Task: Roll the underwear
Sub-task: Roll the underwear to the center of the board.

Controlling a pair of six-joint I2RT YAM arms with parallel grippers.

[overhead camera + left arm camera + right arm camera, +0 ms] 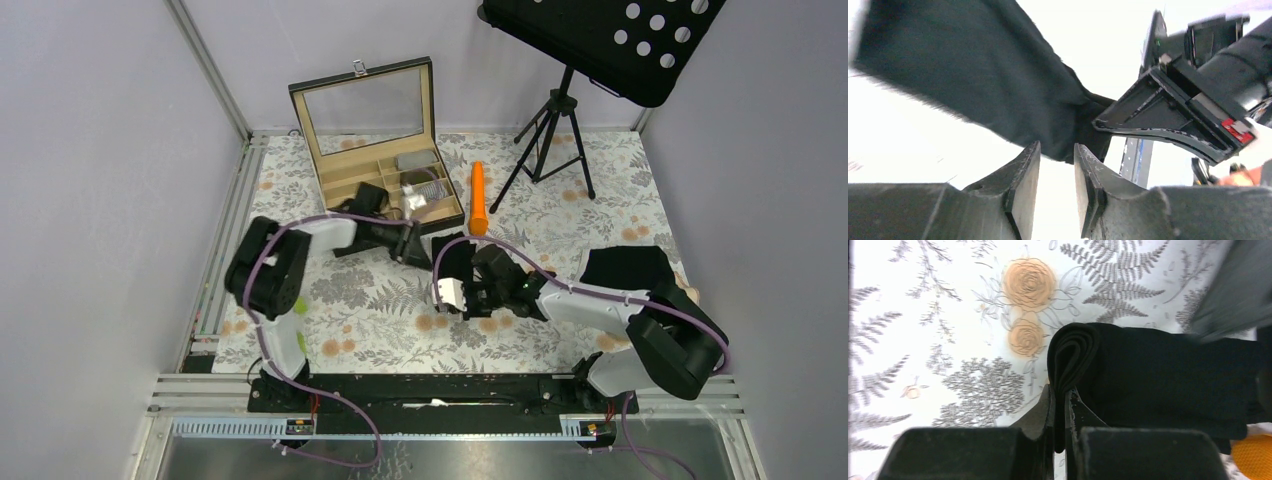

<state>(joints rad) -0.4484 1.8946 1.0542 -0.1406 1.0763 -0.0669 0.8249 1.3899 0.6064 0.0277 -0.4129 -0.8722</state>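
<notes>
Right end effector (pixel 1059 396) pinches rolled black underwear (pixel 1158 375) — left end effector (pixel 1057 152) slightly apart.

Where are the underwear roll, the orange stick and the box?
underwear (pixel 1148 375), right wrist view, middle of the black roll.
orange stick (pixel 478 198), top external view, mid-length.
box (pixel 365 108), top external view, glass of the open lid.

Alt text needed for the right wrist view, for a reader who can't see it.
The right gripper is shut on the edge of rolled black underwear, whose coiled end faces the camera. A floral tablecloth fills the background, and an orange object peeks in at the lower right corner.
</notes>
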